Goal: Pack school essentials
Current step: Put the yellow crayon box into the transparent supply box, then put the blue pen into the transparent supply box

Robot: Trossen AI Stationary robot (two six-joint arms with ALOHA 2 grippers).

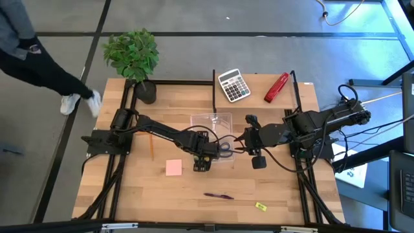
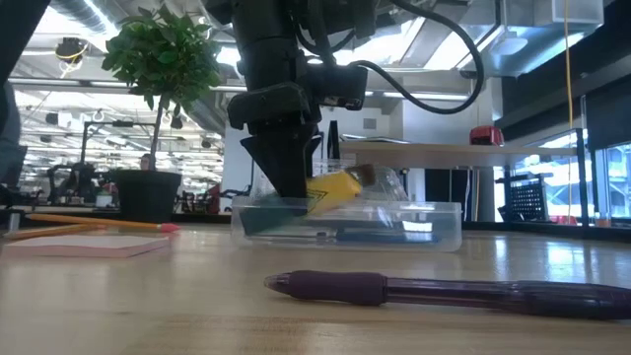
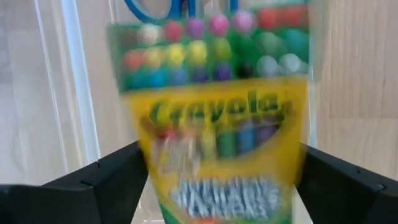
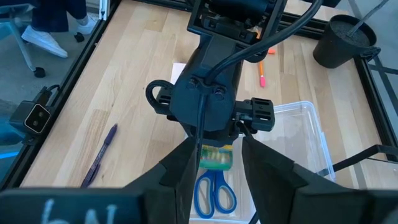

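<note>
The green-yellow crayon box sits between the fingers of my left gripper over the clear plastic container. In the low view the crayon box slants inside the container. The blue-handled scissors lie on the container's floor. My right gripper hovers open just right of the container and touches nothing. On the table lie the pink note pad, the dark pen, an orange pencil and the tiny yellow piece. My left gripper has the crayon box pinched between its two fingers, one on each long side edge near one end. The fingers come from above, pointing down. The box is tilted, its far end raised. I cannot tell whether its low end rests on the container's floor.
A grey calculator and a red stapler lie at the far edge, and a potted plant stands at the far left corner. A person's leg and white shoe show beyond the table's left side. Bare wood stretches along the near edge.
</note>
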